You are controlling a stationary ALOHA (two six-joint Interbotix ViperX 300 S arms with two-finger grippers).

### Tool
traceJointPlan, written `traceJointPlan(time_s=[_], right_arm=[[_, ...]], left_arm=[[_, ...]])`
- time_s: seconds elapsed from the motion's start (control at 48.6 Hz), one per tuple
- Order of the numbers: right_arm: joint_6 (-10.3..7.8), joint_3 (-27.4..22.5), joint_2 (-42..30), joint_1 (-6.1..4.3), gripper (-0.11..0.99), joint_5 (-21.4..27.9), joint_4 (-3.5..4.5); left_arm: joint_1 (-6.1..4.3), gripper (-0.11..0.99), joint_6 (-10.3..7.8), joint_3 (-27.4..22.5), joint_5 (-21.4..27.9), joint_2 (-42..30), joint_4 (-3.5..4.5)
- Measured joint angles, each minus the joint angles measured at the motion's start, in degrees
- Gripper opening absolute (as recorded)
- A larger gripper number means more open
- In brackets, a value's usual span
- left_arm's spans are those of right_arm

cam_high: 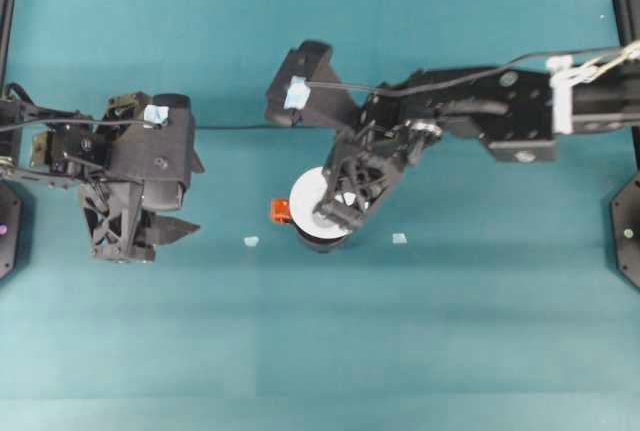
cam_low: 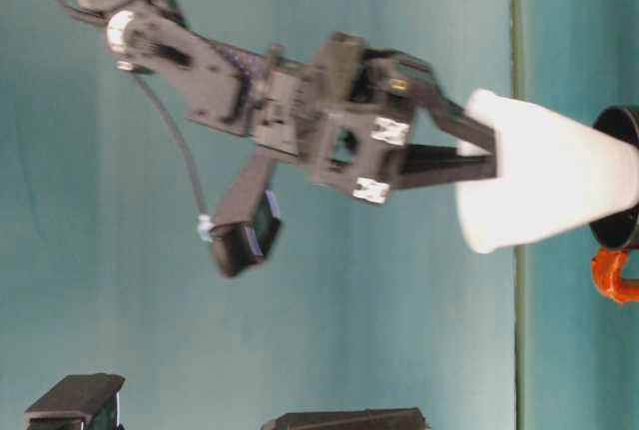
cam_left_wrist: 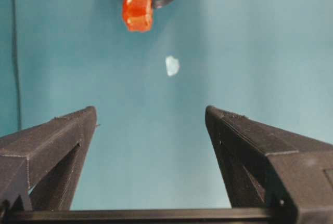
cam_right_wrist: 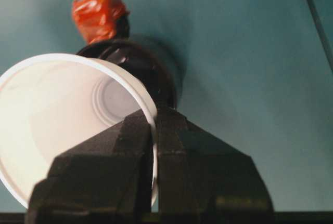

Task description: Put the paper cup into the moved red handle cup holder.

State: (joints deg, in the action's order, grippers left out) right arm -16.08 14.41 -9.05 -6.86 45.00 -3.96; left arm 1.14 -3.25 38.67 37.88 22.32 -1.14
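Observation:
The white paper cup hangs tilted over the black red handle cup holder, whose orange-red handle points left. In the table-level view the paper cup's narrow base reaches the cup holder's mouth. My right gripper is shut on the paper cup's rim, one finger inside and one outside, as the right wrist view shows at the gripper, paper cup and cup holder. My left gripper stands open to the left, with the cup holder's handle ahead of it.
Two small pale tape scraps lie on the teal table on either side of the holder. Black frame posts stand at the table's left and right edges. A thin seam runs across the table behind the left arm.

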Motion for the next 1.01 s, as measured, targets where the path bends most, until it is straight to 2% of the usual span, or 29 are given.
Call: traceJointPlan(time_s=[0.103,0.432,0.617,0.864,1.008], right_arm=[[0.00,0.3,-1.1,0.00,-0.11,-0.9,0.26],[0.00,1.2,-2.7,0.70,-0.11,-2.1,0.35],[0.00,1.2,-2.8,0.88,-0.11,-2.4,0.97],[0.00,1.2,-2.9,1.14,-0.10,-3.0,1.05],[0.00,1.2,-2.9,1.14,-0.06,-3.0,0.97]], left_arm=[[0.00,0.93,0.00,0.0,0.0,0.0,0.00],[0.00,0.93,0.00,-0.1,0.0,0.0,0.00],[0.00,0.93,0.00,0.0,0.0,0.0,0.00],[0.09,0.93,0.09,-0.1,0.0,0.0,0.00],[0.00,0.93,0.09,-0.1,0.0,-0.1,0.00]])
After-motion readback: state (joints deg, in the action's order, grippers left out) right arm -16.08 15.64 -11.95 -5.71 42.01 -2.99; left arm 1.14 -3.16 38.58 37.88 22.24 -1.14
